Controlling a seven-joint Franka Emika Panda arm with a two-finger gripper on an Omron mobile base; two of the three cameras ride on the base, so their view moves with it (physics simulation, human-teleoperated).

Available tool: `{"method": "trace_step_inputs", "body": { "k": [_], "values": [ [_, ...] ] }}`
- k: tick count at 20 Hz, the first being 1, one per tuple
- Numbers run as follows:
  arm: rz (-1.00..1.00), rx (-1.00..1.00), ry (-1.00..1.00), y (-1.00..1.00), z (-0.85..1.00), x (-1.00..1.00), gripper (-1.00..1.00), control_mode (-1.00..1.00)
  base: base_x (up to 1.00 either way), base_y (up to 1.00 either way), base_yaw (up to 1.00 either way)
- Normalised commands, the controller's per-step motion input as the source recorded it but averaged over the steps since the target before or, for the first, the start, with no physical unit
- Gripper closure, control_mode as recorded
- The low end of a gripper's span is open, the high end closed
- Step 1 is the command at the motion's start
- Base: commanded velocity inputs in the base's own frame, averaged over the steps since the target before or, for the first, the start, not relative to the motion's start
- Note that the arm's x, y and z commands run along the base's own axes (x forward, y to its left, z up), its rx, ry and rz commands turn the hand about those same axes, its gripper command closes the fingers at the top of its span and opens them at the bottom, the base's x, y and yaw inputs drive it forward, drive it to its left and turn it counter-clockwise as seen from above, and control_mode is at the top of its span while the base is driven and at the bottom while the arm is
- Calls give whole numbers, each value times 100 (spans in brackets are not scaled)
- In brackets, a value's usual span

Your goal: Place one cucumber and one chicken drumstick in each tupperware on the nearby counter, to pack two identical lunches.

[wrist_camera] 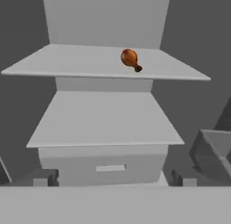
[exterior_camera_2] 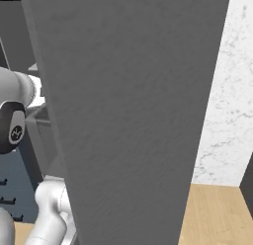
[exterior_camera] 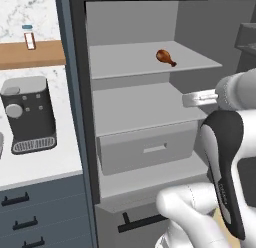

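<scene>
One chicken drumstick (exterior_camera: 165, 57) (wrist_camera: 131, 59), glossy orange-brown, lies on the top shelf (exterior_camera: 125, 62) of an open grey fridge, right of the shelf's middle. My gripper (wrist_camera: 113, 179) is open, its two fingertips (wrist_camera: 45, 178) wide apart and nothing between them. It hangs in front of the fridge, lower than the drumstick and well short of it. The white counter (exterior_camera: 50, 162) runs to the left of the fridge over dark blue-grey drawers (exterior_camera: 30, 217). The cucumber and the tupperware are out of view.
A dark coffee machine (exterior_camera: 30, 114) stands on the counter. A small bottle (exterior_camera: 29, 37) sits on the brown wall shelf (exterior_camera: 30, 54). Below the bare middle fridge shelf (wrist_camera: 103, 119) is a closed drawer (wrist_camera: 110, 166). The open fridge door (exterior_camera_2: 133, 115) stands at my right, with a door bin (wrist_camera: 214, 155).
</scene>
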Motion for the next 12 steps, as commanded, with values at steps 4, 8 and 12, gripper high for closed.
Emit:
{"method": "trace_step_inputs", "body": {
  "k": [4,8,12],
  "values": [
    [0,0,-7,-19,36,37,-100,-100,0,0,0],
    [0,0,-1,-24,0,63,-100,-100,0,0,0],
    [0,0,0,-23,0,74,-100,-100,0,0,0]
  ]
}}
